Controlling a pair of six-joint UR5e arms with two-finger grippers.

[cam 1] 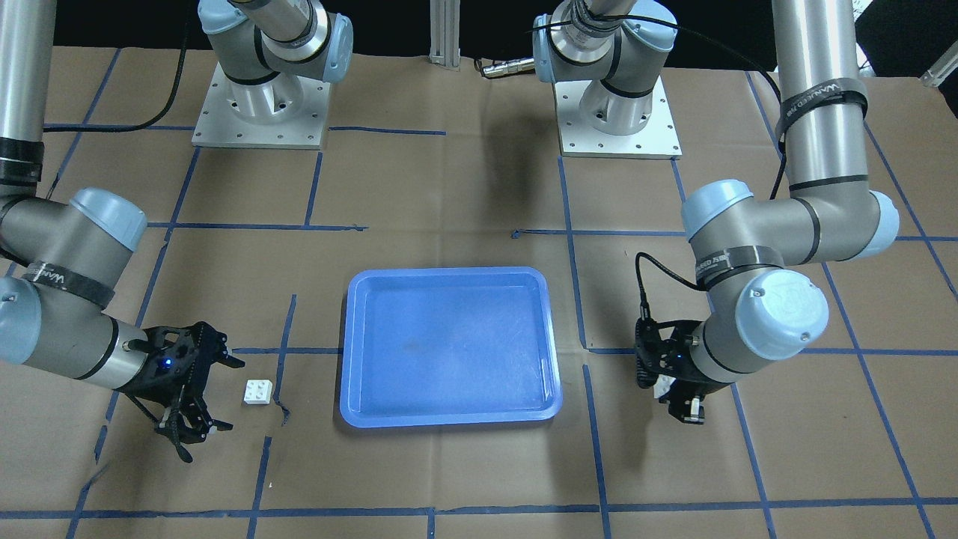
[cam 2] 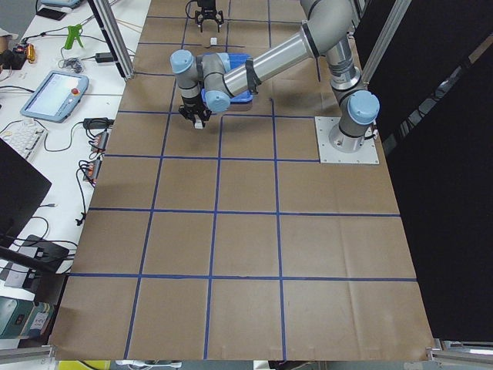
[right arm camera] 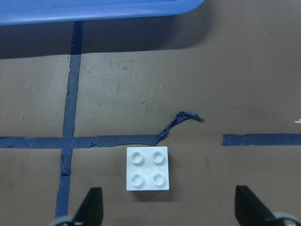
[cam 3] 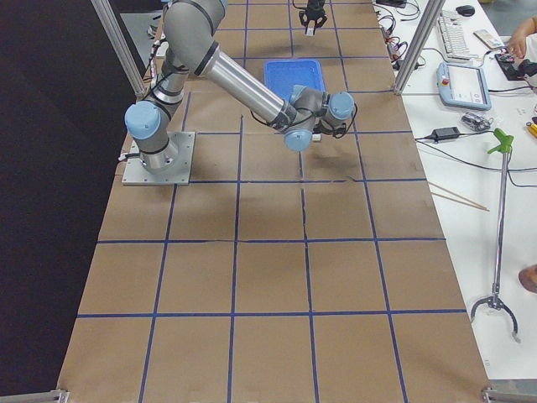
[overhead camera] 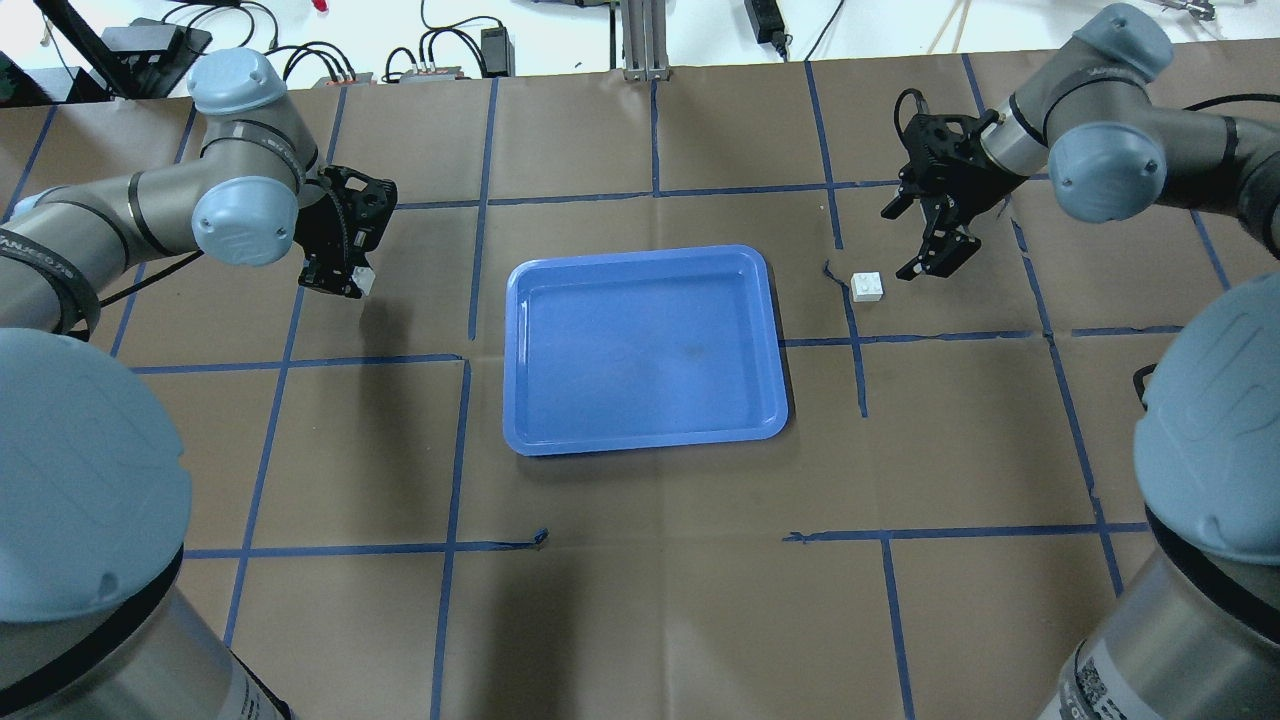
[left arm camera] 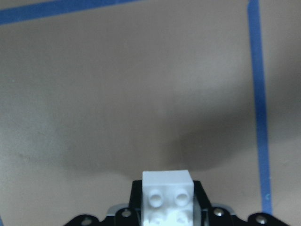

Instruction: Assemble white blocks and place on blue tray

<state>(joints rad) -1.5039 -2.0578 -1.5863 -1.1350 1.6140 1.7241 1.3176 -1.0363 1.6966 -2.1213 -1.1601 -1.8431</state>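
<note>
Brown paper crossed by blue tape (overhead camera: 655,195) covered the surface (overhead camera: 640,580), and the blue tray (overhead camera: 640,340) lay in the middle with wide stretches of paper beyond every side of its rim. Off its right edge, well apart from the rim, one white block (overhead camera: 867,287) sat studs up, with the right end effector (overhead camera: 893,243) just beside it, fingers spread wide and gripping nothing. Off the tray's left edge, the left end effector (overhead camera: 347,280) was clamped on the other white block (left arm camera: 168,193).
</note>
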